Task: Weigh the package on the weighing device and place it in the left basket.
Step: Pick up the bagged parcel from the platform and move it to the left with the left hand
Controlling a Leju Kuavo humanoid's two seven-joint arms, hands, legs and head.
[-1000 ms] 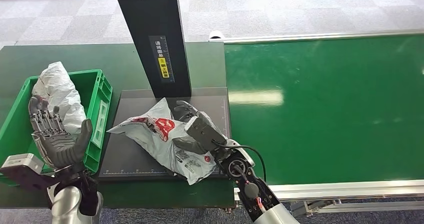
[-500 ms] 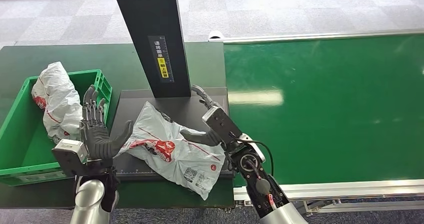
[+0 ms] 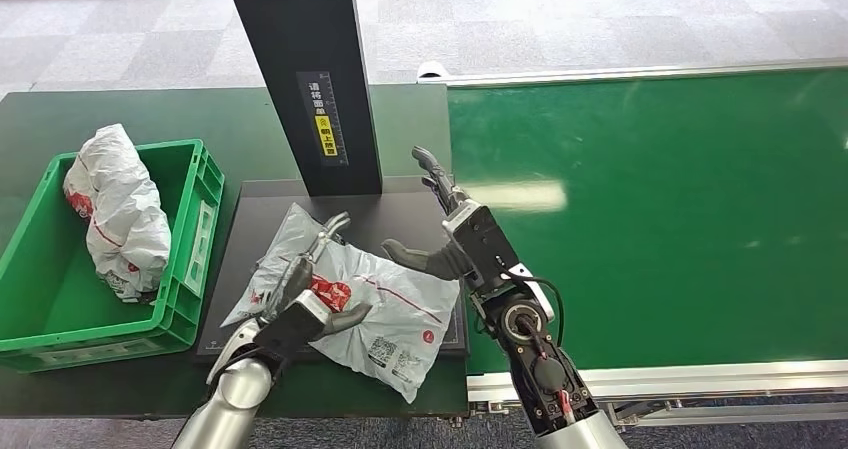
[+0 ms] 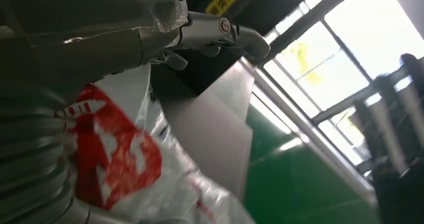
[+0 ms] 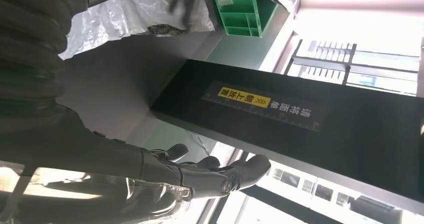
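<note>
Left hand (image 3: 300, 309) is laid on the package (image 3: 370, 304), fingers spread over it, not yet closed. Right hand (image 3: 455, 234) is held open and empty at the scale's (image 3: 400, 214) right edge. Package lies mid-scale; the slippery film could be lost before the basket (image 3: 190, 239).

We see a package (image 3: 350, 299) lying on the weighing device (image 3: 400, 219), a basket (image 3: 195, 219) to its left holding another bag (image 3: 125, 209), a conveyor belt (image 3: 650, 209) to its right, a post (image 3: 305, 69) behind it.
</note>
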